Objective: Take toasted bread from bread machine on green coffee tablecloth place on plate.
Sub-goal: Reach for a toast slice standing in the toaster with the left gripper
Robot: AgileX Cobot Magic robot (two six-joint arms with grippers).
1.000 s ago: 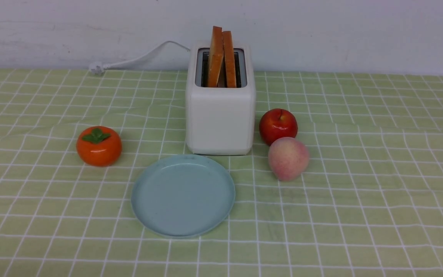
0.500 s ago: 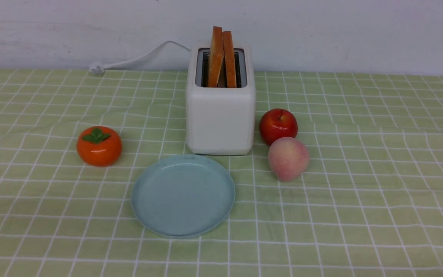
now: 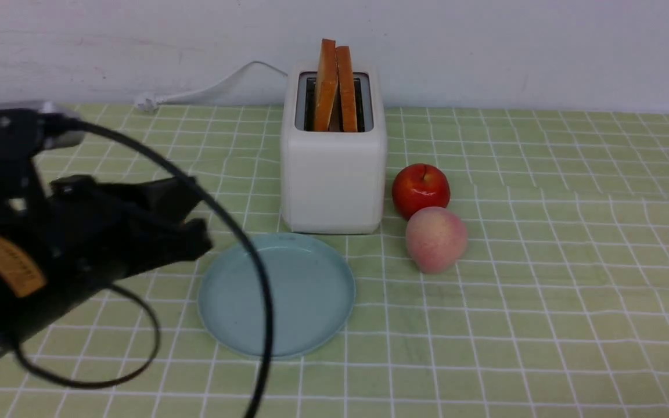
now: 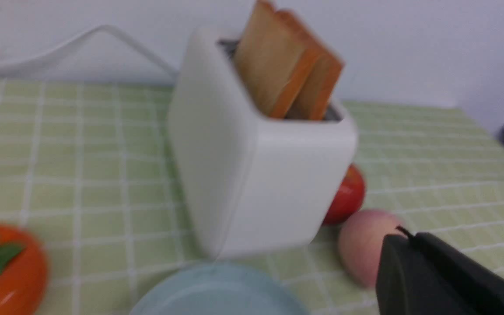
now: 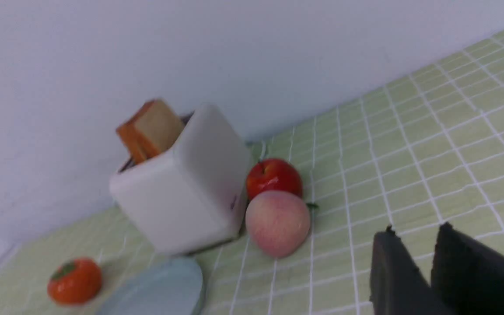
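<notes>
The left gripper (image 3: 200, 229), closed and empty, hangs just beside the plate (image 3: 311, 290). Beyond it the toaster (image 3: 333, 174) on the checked cloth (image 3: 543, 290) holds both toast slices (image 3: 327, 75). The right gripper (image 5: 417, 232), narrowly parted and empty, is short of the peach (image 5: 277, 223).

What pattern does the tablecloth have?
The tablecloth is light yellow-green with a grid of thin white lines, seen best in the front view.

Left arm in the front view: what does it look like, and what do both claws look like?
The left arm is matte black, with a tan label around it and a thick black cable looping from a silvery connector. The left claw and right claw have black, wedge-shaped fingers.
</notes>
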